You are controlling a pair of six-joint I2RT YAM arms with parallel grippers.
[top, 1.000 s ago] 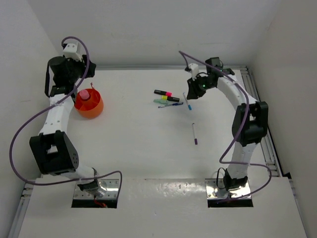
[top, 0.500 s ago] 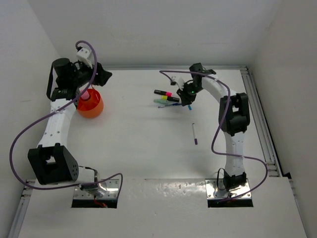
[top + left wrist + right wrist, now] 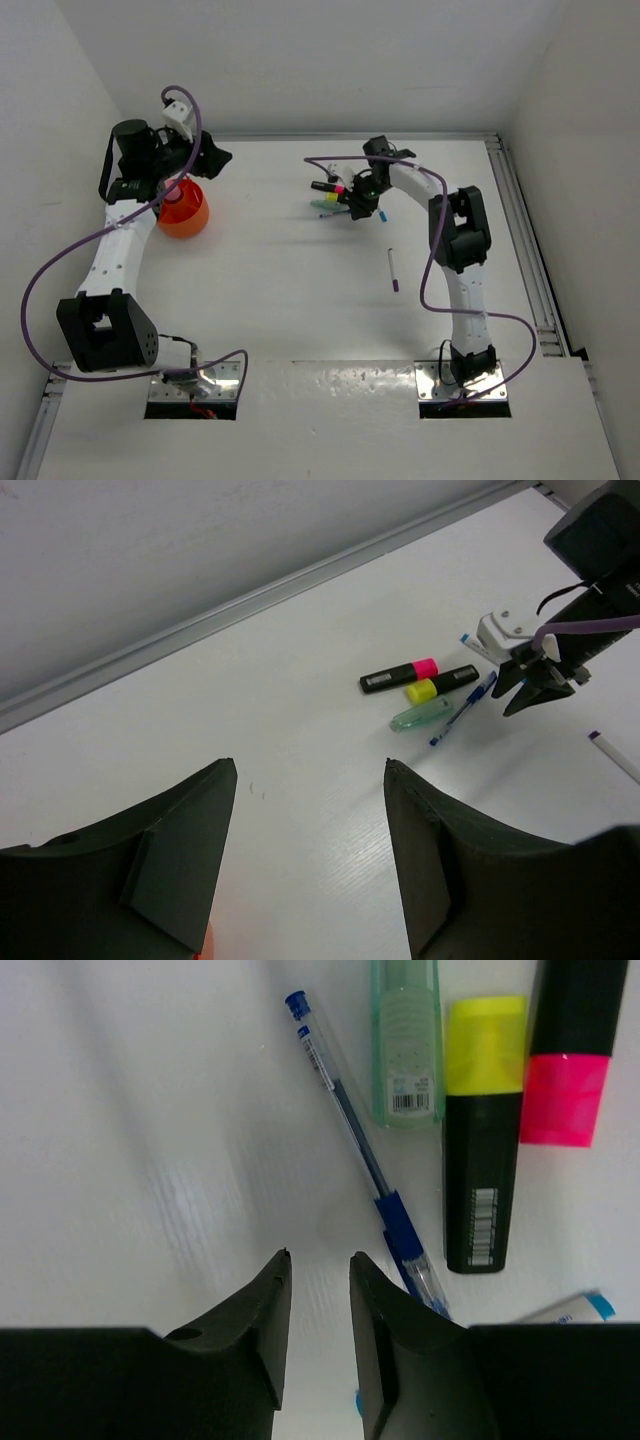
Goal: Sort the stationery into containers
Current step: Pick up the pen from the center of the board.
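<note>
The orange bowl sits at the back left with a pink chunky item in it. My left gripper hovers just behind and right of the bowl, open and empty. Mid-table lie a pink-ended black highlighter, a yellow-ended one, a green highlighter and a blue pen. My right gripper hangs low over them, jaws a little apart, nothing between, its right finger beside the blue pen. A white pen with purple tip lies apart, nearer.
White walls close the table at the back and left. A metal rail runs along the right edge. Purple cables loop off both arms. A white pen end with a light-blue tip pokes out beside my right finger.
My right gripper swung left from the back right and came down over the pen cluster. My left gripper turned away from above the bowl toward the right.
</note>
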